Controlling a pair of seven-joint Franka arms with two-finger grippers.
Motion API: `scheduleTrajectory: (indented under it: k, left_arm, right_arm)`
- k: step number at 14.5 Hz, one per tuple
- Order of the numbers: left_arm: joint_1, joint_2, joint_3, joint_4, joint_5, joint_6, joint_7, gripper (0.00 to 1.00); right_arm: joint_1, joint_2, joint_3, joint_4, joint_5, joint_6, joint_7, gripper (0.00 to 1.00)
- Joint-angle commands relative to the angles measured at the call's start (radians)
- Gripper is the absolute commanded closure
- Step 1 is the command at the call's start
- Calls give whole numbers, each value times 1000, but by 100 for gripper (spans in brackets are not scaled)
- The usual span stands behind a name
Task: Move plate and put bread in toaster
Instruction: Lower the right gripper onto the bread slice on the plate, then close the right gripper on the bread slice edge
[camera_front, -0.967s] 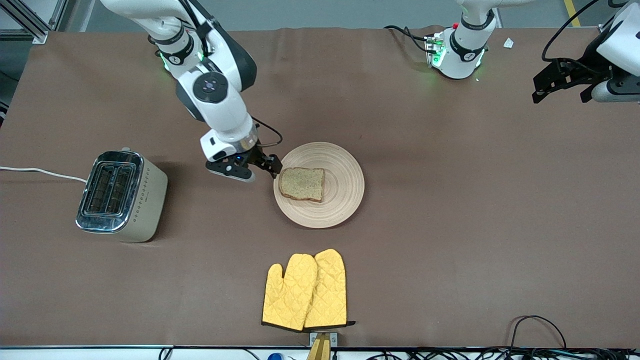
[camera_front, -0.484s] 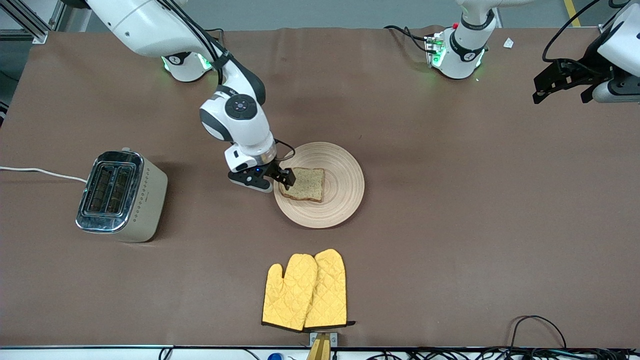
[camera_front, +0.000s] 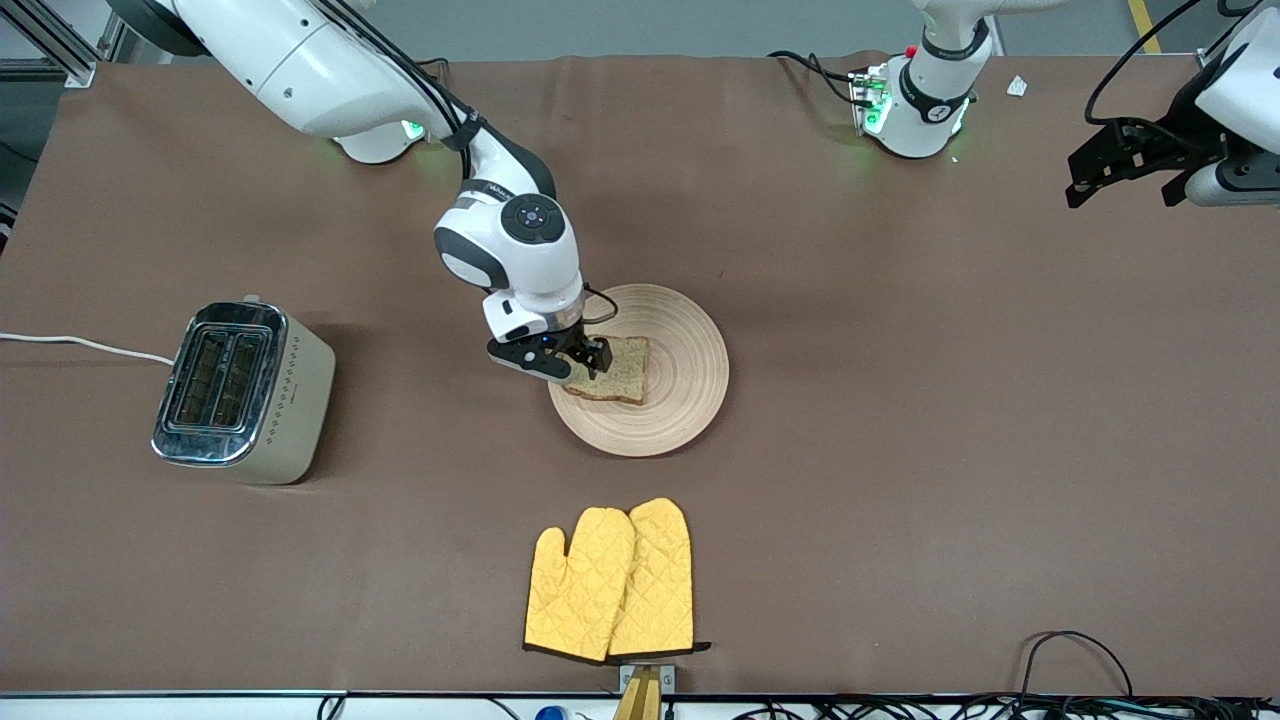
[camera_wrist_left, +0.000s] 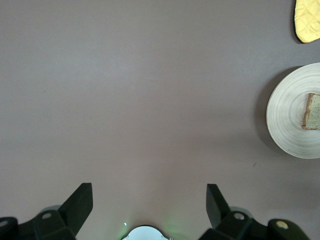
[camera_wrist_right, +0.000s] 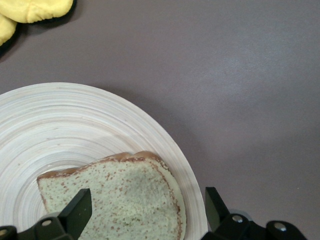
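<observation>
The toaster (camera_front: 240, 392) stands toward the right arm's end of the table (camera_front: 900, 450), slots up. The right tool (camera_front: 590, 362) hovers low over the bread (camera_front: 612, 368), which lies flat on the plate (camera_front: 690, 400) near the table's middle; its fingers (camera_wrist_right: 75, 212) are spread, straddling the slice's edge nearest the toaster without gripping it. Closing here could pinch only the crust, tearing the slice or letting it slip, or the fingertips could catch the plate and drag it. The right arm reaches out and down, wrist pointing at the plate. The left tool (camera_front: 1120, 160) waits high, fingers apart, holding nothing. Yellow mitts (camera_front: 610, 580) lie nearer the camera.
</observation>
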Motion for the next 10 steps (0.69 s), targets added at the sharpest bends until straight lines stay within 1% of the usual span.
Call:
scheduleTrajectory:
  k: [1,2,3,4,5,6,10]
  left_arm:
    - [-3,-6,0,-3,10,5,-10,0]
    - [-3,-5,1,-3,10,5,-10,0]
    - [-3,-5,0,-3,10,5,-10,0]
    - [-3,-3,1,-3,10,6,-10,0]
    - [-3,-2,1,-2,10,6,-10,0]
    - [-3,1,0,-2,10,8,-10,0]
    - [-2,3,1,-2,12,11,-10,0]
  right_arm:
    - [0,27,14,22,-46,-12,38,1]
    - [1,31,14,24,-47,-12,38,7]
    - [1,36,14,24,-55,-12,38,17]
    - [1,40,14,24,-66,-12,40,25]
    - [1,47,14,27,-70,-11,41,31]
    - [1,54,14,27,-79,-9,41,34]
    - [1,64,14,28,-89,-6,43,35]
